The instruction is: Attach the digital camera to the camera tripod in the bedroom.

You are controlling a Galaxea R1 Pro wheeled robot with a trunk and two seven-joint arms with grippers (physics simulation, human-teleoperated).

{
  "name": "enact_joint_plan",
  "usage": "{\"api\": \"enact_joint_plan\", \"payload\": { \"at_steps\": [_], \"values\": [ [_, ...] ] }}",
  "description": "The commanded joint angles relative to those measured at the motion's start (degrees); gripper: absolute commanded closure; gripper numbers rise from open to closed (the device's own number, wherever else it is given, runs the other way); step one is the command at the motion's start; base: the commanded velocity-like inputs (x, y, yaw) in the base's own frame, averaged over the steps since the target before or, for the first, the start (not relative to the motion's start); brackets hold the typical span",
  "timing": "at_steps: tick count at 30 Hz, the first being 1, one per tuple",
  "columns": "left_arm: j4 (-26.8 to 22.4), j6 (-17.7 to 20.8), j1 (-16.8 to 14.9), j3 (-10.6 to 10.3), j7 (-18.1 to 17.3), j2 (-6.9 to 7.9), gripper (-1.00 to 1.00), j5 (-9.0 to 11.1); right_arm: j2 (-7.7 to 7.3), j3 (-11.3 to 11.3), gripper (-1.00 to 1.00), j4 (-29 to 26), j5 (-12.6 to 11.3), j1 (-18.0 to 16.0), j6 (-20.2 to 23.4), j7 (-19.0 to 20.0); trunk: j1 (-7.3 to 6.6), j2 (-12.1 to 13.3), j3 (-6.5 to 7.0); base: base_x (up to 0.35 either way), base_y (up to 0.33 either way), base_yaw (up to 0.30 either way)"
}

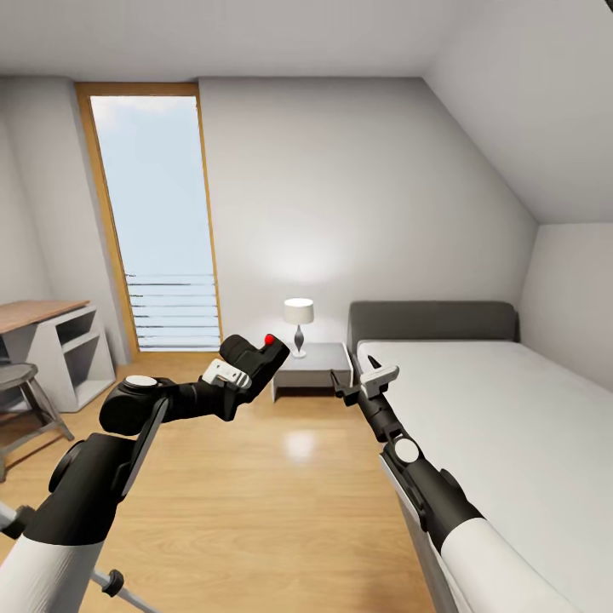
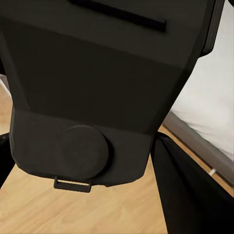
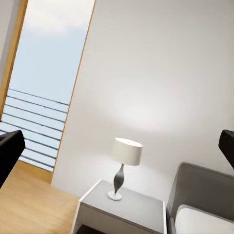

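Observation:
The digital camera (image 1: 254, 356), a small black box with a red button on top, is held up in the air over the wood floor by my left gripper (image 1: 236, 373), which is shut on it. In the left wrist view the camera's black body (image 2: 97, 83) sits between the dark fingers (image 2: 187, 195). My right gripper (image 1: 366, 383) hangs open and empty beside the bed; its fingertips (image 3: 9, 151) stand wide apart. Silver-grey legs with black joints, apparently the camera tripod (image 1: 111, 584), peek out behind my left arm at the bottom left.
A grey bed (image 1: 511, 409) runs along the right. A nightstand (image 1: 311, 368) with a white lamp (image 1: 299, 322) stands by the far wall. At the left are a tall window (image 1: 153, 221), a desk (image 1: 51, 340) and a chair (image 1: 21, 392).

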Motion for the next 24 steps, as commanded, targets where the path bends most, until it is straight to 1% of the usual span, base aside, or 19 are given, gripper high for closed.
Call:
{"api": "enact_joint_plan", "payload": {
  "at_steps": [1,24],
  "values": [
    [0.0,0.1,-0.1,0.0,-0.7,0.01,1.00,-0.6,0.02,0.0,-1.00,0.1,0.4,0.0,-0.1,-0.1,-0.23,0.4,0.12,0.000,0.000,0.000],
    [0.0,0.1,-0.1,0.0,-0.7,-0.04,1.00,-0.6,0.02,0.0,-1.00,0.5,0.4,0.0,-0.1,-0.1,-5.28,9.6,4.25,0.000,0.000,0.000]
  ]
}}
